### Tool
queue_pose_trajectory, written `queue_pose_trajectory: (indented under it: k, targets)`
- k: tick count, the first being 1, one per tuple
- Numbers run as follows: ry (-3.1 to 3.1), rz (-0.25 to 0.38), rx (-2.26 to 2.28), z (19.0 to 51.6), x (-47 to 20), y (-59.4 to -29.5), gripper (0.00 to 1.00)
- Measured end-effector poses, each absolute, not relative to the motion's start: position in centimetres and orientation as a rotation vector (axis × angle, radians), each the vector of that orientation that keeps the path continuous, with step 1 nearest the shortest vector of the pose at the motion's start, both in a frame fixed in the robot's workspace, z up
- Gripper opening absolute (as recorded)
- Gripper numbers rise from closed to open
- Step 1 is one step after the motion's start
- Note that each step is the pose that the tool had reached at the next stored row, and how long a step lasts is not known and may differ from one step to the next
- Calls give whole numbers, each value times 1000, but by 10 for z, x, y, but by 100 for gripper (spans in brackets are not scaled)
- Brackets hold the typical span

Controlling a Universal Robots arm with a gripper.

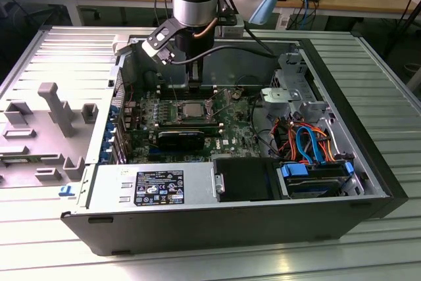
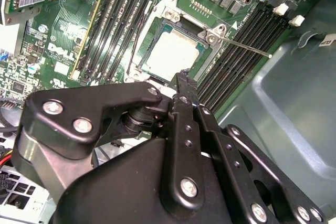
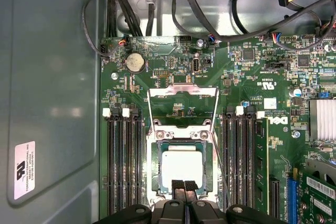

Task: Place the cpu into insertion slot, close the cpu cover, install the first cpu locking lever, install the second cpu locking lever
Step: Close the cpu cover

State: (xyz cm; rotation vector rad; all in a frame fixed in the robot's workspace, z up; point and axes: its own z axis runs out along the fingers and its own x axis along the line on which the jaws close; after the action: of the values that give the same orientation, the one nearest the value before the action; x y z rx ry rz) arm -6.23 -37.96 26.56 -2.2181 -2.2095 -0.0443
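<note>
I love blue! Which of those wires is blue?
The looped cable at the exterior view's right; the cables beside it are orange.

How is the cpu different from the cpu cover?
The cpu is a solid square; the cpu cover is a frame with a window. The cpu lies flat in the insertion slot; the cpu cover is swung open beside it. Both are silvery metal.

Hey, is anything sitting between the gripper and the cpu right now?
Nothing visible. The cpu lies bare in the insertion slot, and the gripper hangs at one edge of it, jaws together, with no cable or lever across the gap.
</note>
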Motion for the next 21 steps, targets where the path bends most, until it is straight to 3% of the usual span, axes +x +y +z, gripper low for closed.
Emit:
queue_pose_trajectory:
  k: [21]
  targets:
    - [-2209,-44,-2218,266,-57,-380,11]
